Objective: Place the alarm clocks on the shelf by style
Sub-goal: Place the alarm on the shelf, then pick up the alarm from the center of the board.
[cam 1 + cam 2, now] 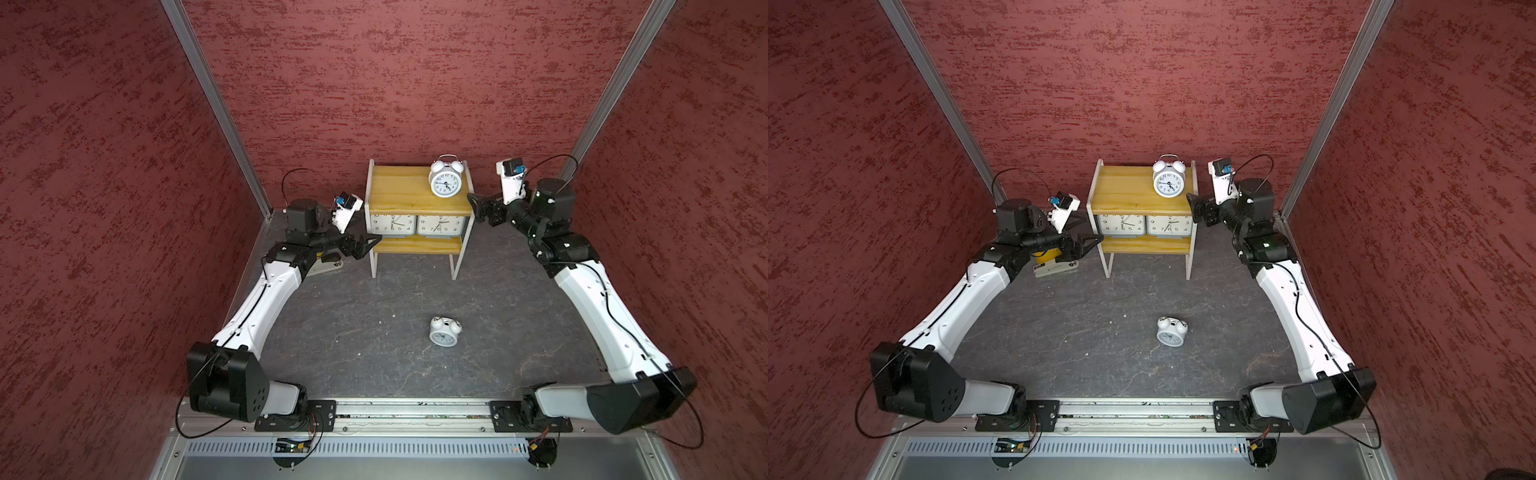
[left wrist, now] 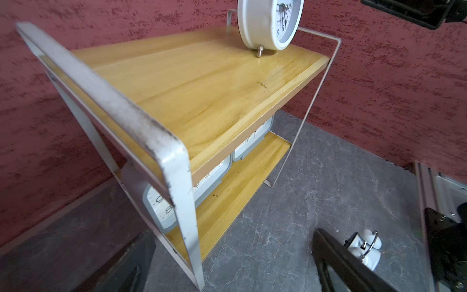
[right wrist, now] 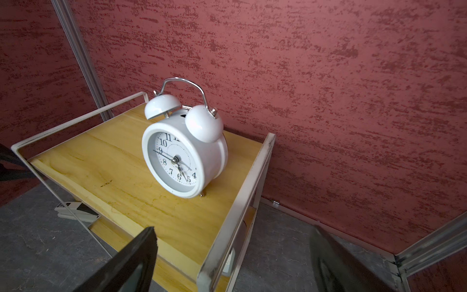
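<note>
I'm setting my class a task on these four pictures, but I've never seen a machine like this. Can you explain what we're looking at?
It is a robot with two white-and-black arms fixed at the near edge of a dark table. Two pictures look down from overhead and show nearly the same view. The other two come from a small camera on each arm's wrist. Each arm ends in a two-fingered gripper. The left gripper and right gripper flank a small shelf; both are open and hold nothing. One white twin-bell clock stands on the top board. Two grey clocks sit side by side on the lower board. A second twin-bell clock stands upright on the open table.
</note>
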`<state>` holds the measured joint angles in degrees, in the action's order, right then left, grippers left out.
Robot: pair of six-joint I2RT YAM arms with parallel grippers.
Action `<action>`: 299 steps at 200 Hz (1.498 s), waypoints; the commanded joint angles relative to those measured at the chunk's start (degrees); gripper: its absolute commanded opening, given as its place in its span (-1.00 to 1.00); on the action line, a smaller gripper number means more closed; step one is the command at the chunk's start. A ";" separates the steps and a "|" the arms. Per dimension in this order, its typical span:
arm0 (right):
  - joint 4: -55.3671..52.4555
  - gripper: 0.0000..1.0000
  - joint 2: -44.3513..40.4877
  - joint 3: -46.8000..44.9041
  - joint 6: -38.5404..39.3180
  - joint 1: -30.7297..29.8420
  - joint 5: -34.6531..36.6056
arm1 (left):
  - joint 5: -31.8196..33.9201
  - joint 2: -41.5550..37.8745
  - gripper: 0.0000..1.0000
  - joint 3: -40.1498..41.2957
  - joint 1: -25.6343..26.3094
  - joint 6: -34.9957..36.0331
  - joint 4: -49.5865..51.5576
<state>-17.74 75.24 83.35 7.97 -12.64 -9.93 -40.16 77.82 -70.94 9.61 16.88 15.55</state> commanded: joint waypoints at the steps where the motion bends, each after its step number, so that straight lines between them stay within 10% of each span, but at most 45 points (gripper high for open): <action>1: 2.09 0.90 -3.67 -4.39 -2.01 0.21 1.31 | 5.02 -4.30 0.99 1.73 0.27 3.82 4.06; 78: 12.55 0.92 -17.67 -29.51 -8.29 0.24 0.27 | 8.34 -11.84 0.82 9.39 14.87 5.78 9.12; 155: 13.45 0.93 -25.64 -41.37 -9.09 0.23 1.00 | 2.81 2.22 0.53 9.76 31.15 11.47 3.96; 220: 12.51 0.93 -24.89 -41.56 -9.37 0.24 0.08 | -1.40 15.20 -0.12 3.64 33.61 13.86 4.62; 299: 12.81 0.94 -24.09 -41.66 -8.78 0.18 0.25 | -2.05 21.92 -0.06 -0.75 35.27 16.68 7.37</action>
<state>-6.63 51.03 41.78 -0.91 -12.64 -9.85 -40.47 98.24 -69.38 44.60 31.48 21.45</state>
